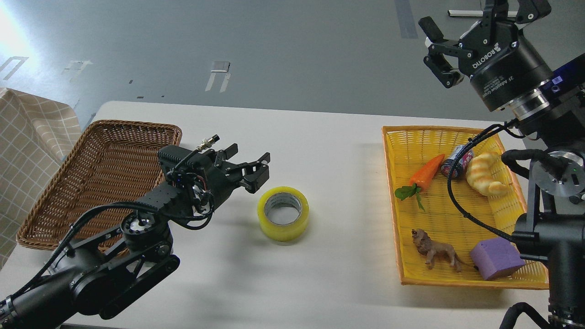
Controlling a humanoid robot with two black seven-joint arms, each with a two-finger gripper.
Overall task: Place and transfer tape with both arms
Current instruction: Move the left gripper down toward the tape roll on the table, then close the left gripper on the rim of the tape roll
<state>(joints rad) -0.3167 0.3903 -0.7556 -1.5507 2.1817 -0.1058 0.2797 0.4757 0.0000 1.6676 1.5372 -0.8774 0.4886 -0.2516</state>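
Observation:
The yellow tape (283,213) lies flat on the white table (320,151), its grey core hole facing up. My left gripper (249,167) is open and empty, low over the table just left of and behind the roll, pointing right and not touching it. My right gripper (439,50) is open and empty, held high above the far end of the yellow basket (457,278), far from the tape.
A brown wicker basket (41,214) stands at the left. The yellow basket at the right holds a toy carrot (426,171), a small can (457,161), a croissant (485,174), a toy lion (434,252) and a purple block (496,257). Checked cloth (23,151) lies far left.

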